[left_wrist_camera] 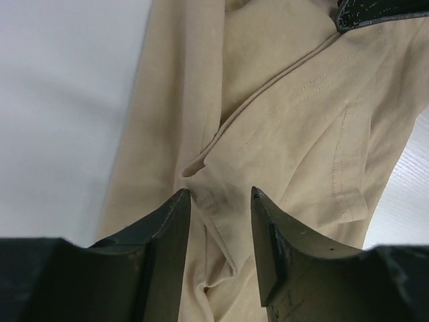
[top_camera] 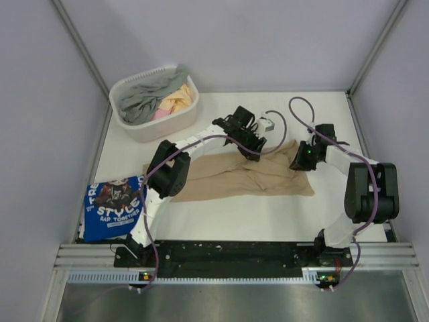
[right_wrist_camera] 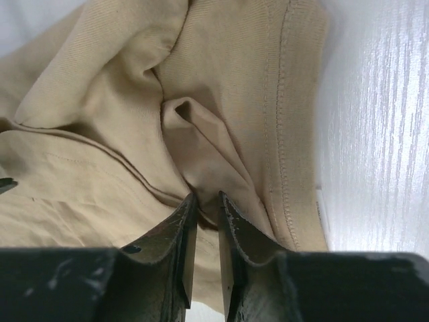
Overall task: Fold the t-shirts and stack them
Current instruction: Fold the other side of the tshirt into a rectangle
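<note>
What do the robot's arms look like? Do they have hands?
The left arm and right arm are white with chunky black joints. A purple cable loops along each. No hands: the left gripper and right gripper are black, with two scuffed wedge-shaped fingers each.

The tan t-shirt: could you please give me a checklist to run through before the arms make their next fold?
1. Right gripper pinching the tan t-shirt: ok.
2. Left gripper clamped on cloth: not ok, jaws apart astride a fold.
3. Tan t-shirt lying flat: not ok, bunched and wrinkled.
4. Blue t-shirt folded: ok.
5. White laundry basket apart from the tan t-shirt: ok.
</note>
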You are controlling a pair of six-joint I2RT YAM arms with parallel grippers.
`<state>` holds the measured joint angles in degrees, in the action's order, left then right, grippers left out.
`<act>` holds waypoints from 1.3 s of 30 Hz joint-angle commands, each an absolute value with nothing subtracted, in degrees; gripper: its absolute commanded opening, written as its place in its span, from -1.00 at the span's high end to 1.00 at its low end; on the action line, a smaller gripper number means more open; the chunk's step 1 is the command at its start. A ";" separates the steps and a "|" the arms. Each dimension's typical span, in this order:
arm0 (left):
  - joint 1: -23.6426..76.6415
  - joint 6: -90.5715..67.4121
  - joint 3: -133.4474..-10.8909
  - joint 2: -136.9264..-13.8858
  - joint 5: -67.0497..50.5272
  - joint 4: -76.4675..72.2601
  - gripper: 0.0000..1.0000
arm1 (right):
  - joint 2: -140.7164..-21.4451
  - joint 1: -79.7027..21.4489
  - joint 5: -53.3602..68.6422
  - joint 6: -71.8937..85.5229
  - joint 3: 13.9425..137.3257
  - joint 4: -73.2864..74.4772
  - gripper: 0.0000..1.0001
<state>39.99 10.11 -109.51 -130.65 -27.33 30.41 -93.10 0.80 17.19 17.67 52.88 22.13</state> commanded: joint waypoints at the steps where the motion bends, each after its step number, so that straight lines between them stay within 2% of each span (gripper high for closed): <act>1: 40.96 8.88 -111.36 -131.92 -29.71 30.59 0.14 | -92.82 0.35 18.90 17.31 52.38 20.83 0.66; 4: 40.96 8.96 -111.44 -131.75 -30.23 30.50 0.42 | -91.85 0.35 19.42 17.23 51.95 21.71 0.79; 6: 40.96 9.23 -111.62 -131.49 -29.88 30.32 0.77 | -91.15 0.35 19.60 17.23 51.86 22.06 1.00; 7: 40.96 9.32 -111.80 -131.31 -29.71 30.50 0.93 | -90.88 0.35 19.60 17.05 51.86 22.41 1.00; 8: 40.96 9.58 -111.88 -131.22 -29.79 30.50 1.00 | -90.44 0.35 19.51 17.05 51.94 22.85 1.00; 27: 41.05 14.06 -102.48 -118.39 -40.26 32.78 1.00 | -71.19 -1.49 18.20 16.34 47.82 37.62 0.99; 28: 41.04 14.15 -102.48 -118.56 -40.17 32.87 1.00 | -71.97 -1.58 17.58 16.70 47.73 36.75 0.63; 31: 41.22 13.54 -102.13 -119.70 -40.69 33.13 1.00 | -75.66 -1.49 17.84 17.66 48.43 33.33 0.34; 39: 41.48 13.97 -98.97 -120.85 -39.47 32.87 1.00 | -86.04 -1.49 18.64 19.07 50.62 23.82 0.28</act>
<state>41.15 13.06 -100.20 -121.38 -39.18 33.52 -82.43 -1.10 18.22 18.26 48.01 29.71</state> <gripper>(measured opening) 0.010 0.357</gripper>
